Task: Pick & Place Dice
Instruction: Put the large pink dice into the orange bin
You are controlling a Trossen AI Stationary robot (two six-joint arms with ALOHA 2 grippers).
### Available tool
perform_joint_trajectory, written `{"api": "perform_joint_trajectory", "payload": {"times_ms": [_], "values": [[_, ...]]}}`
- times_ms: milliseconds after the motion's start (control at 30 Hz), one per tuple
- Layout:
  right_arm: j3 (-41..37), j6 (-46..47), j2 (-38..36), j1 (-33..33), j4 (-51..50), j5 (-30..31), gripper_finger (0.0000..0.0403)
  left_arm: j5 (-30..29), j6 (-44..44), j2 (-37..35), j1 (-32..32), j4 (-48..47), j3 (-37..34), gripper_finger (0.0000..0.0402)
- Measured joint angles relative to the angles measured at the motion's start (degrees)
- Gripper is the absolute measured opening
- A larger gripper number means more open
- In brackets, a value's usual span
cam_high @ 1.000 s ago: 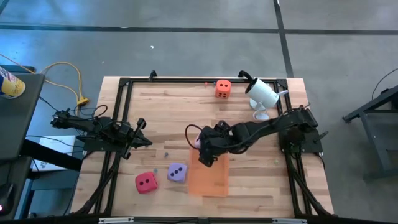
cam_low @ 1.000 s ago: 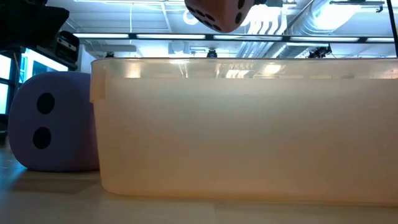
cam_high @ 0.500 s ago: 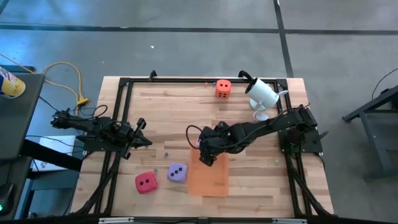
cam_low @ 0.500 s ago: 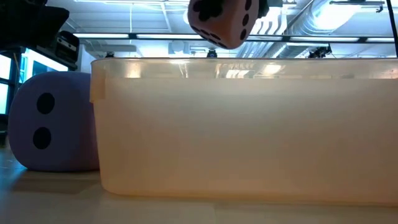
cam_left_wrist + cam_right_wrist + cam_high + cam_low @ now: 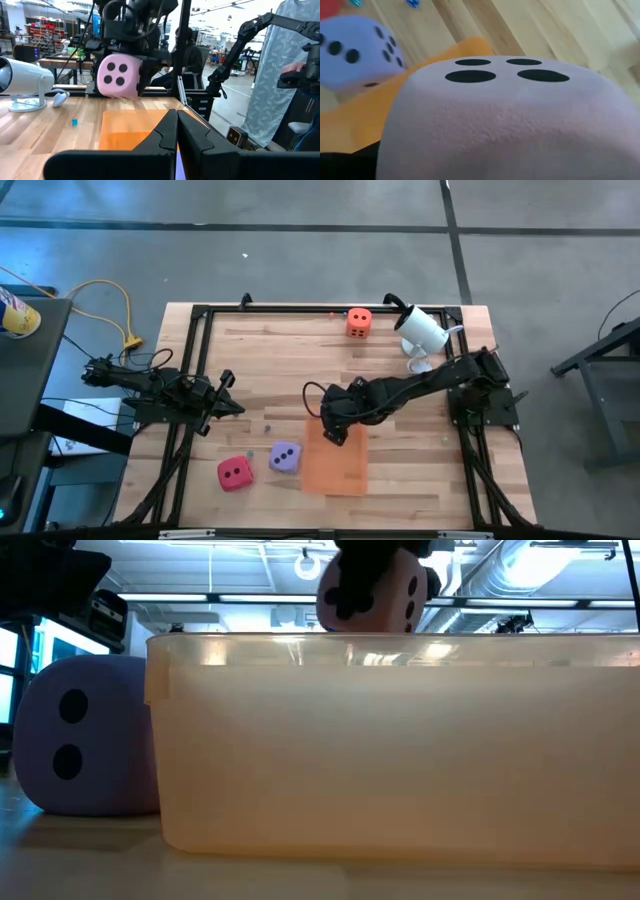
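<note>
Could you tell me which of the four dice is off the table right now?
The pink die: the right gripper holds it above the orange bin, while the orange, red and purple dice lie on the wood.

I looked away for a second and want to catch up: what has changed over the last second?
The right tool, still holding the pink die, has come down towards the orange bin; in the low view the die sits lower, and its pips face differently. The left tool stays shut and parked at the left side. The purple die, red die and orange die have not moved.
</note>
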Motion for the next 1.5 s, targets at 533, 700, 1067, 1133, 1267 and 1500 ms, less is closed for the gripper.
{"api": "perform_joint_trajectory", "payload": {"times_ms": [533, 700, 1067, 1133, 1267, 1500], "values": [[-1.9, -16.1, 9.0, 1.2, -0.7, -9.0, 0.0352, 0.0, 0.0, 0.0, 0.0, 0.0, 0.0, 0.0], [-1.9, -15.1, 11.1, 0.8, -1.0, -10.7, 0.0363, 0.0, 0.0, 0.0, 0.0, 0.0, 0.0, 0.0], [-1.9, -14.8, 12.0, 0.5, -2.0, -12.0, 0.0365, 0.0, 0.0, 0.0, 0.0, 0.0, 0.0, 0.0], [-1.9, -14.8, 12.0, 0.5, -1.9, -11.7, 0.0365, 0.0, 0.0, 0.0, 0.0, 0.0, 0.0, 0.0], [-1.9, -15.2, 12.0, 0.5, -1.9, -12.2, 0.0386, 0.0, 0.0, 0.0, 0.0, 0.0, 0.0, 0.0], [-1.8, -18.0, 12.0, 0.1, -1.8, -14.9, 0.0387, 0.0, 0.0, 0.0, 0.0, 0.0, 0.0, 0.0]]}}
